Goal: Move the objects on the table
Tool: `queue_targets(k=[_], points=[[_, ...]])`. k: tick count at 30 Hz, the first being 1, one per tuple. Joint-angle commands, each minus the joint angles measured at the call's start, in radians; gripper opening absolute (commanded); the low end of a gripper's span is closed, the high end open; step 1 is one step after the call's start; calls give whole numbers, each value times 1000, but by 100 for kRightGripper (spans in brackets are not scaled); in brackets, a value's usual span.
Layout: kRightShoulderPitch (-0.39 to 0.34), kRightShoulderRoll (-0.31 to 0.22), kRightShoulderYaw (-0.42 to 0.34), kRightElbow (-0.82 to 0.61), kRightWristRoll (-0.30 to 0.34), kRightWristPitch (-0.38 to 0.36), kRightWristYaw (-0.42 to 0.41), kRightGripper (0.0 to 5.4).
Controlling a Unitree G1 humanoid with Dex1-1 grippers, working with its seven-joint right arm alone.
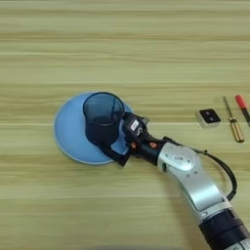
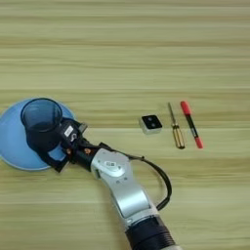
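A round light-blue plate [image 1: 71, 132] lies on the wooden table [image 1: 122, 53], left of the middle. On the plate's right half a dark mesh cup [image 1: 102, 114] stands upright. My right gripper [image 1: 113, 133] reaches in from the lower right and holds the cup's lower body: one black finger [image 1: 113, 153] runs along the cup's near side, while the other is mostly hidden behind the cup. A small black square block [image 2: 151, 123] and a thin black tool with a red tip [image 2: 190, 123] lie to the right, away from the gripper.
A thin screwdriver with an amber handle [image 2: 175, 130] lies between the block and the red-tipped tool. My silver forearm [image 1: 195, 180] and its black cable cross the lower right of the table.
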Motion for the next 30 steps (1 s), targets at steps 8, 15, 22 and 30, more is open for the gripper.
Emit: queue_targets(k=[8, 15, 22, 30], points=[[-61, -4, -55, -80, 25, -26, -19, 473], [-97, -43, -150, -65, 53, -24, -34, 473], [-142, -109, -299, 24, 91, -48, -62, 472], [-173, -142, -389, 173, 102, -95, -89, 472]])
